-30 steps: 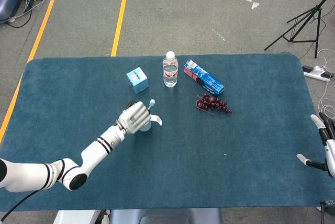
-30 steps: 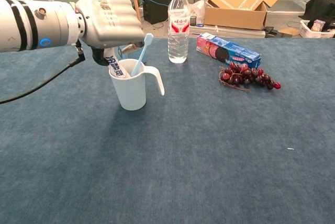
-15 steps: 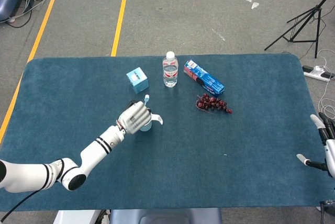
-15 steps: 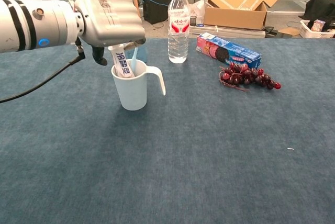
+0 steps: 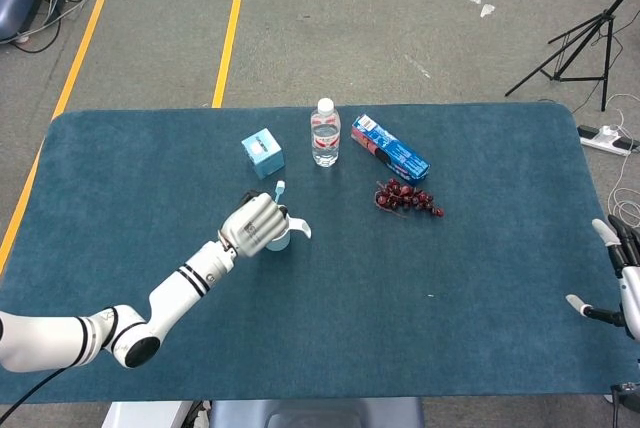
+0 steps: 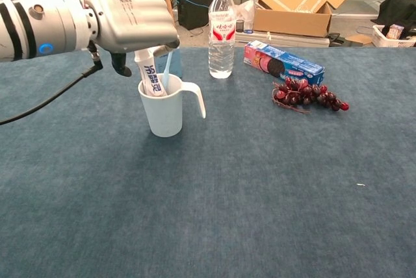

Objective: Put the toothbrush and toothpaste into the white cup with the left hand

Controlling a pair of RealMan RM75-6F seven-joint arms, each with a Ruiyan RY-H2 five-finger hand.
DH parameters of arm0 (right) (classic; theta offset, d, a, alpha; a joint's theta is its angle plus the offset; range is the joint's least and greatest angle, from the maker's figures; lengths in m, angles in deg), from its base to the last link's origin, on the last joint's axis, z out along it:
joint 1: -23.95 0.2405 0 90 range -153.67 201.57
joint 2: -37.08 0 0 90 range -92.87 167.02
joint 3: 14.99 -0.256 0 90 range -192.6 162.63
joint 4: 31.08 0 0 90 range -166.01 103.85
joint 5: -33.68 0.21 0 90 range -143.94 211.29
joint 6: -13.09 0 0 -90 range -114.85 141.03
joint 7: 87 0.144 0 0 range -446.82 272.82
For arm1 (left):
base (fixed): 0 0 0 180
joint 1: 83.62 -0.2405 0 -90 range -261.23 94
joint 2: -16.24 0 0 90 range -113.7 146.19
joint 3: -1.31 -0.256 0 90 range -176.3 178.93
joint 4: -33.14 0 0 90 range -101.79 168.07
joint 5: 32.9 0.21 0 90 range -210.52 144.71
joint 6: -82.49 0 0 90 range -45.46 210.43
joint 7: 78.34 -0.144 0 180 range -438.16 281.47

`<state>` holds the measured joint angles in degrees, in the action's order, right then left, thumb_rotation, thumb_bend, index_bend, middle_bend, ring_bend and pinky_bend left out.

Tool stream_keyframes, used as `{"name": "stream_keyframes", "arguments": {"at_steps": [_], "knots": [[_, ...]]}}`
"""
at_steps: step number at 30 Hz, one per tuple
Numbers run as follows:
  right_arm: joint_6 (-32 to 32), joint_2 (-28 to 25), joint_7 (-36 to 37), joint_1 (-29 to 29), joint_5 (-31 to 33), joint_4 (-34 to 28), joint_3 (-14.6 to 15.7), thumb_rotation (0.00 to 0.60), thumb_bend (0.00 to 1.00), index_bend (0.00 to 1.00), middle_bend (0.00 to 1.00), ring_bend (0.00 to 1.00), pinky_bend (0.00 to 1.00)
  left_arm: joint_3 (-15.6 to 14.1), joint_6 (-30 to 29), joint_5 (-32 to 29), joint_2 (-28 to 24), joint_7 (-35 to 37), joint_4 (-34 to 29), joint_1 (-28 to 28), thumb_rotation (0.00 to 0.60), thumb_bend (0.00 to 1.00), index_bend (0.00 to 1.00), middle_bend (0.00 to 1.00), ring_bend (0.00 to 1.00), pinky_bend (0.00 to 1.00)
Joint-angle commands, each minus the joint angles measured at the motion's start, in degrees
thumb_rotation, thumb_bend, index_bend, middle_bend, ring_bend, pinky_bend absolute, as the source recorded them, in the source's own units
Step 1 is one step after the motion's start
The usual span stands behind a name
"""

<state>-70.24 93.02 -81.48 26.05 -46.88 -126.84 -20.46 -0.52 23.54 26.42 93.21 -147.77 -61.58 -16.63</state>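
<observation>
Both toothbrush [image 6: 167, 70] and toothpaste [image 6: 151, 76] now standing in the cup [image 6: 164, 108], left of the table's [image 5: 480, 348] centre; brush swung from leaning right to nearly upright, tube raised a little. Left hand [image 6: 130, 18] curled over the cup mouth, loosening on the tube top. Withdrawing the hand likely the only step left. Right hand [image 5: 618, 273] at the right edge, open and empty. Bottle [image 6: 221, 28], box [image 5: 263, 152], packet [image 6: 283, 62] and grapes [image 6: 311, 96] toward the far edge; near half open for withdrawing.
</observation>
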Motion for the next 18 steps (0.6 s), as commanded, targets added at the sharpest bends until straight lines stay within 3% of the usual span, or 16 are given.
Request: {"name": "stream_keyframes", "arguments": {"at_steps": [1, 11, 18], "knots": [[0.13, 0.11, -0.21, 0.07, 0.02, 0.01, 0.04, 0.600, 0.00, 0.01, 0.00, 0.00, 0.26, 0.22, -0.81, 0.78, -0.77, 0.22, -1.22, -0.67, 0.600, 0.03, 0.45, 1.00, 1.00, 1.00], [0.16, 0.24, -0.54, 0.12, 0.10, -0.04, 0.06, 0.600, 0.00, 0.01, 0.00, 0.00, 0.26, 0.73, -6.33, 4.56, -3.57, 1.95, -6.99, -4.48, 0.600, 0.03, 0.45, 1.00, 1.00, 1.00], [-0.06, 0.32, -0.86, 0.04, 0.12, -0.09, 0.04, 0.600, 0.00, 0.01, 0.00, 0.00, 0.26, -1.85, -14.92, 10.95, -8.11, 2.99, -14.18, -11.39, 0.600, 0.03, 0.45, 1.00, 1.00, 1.00]]}}
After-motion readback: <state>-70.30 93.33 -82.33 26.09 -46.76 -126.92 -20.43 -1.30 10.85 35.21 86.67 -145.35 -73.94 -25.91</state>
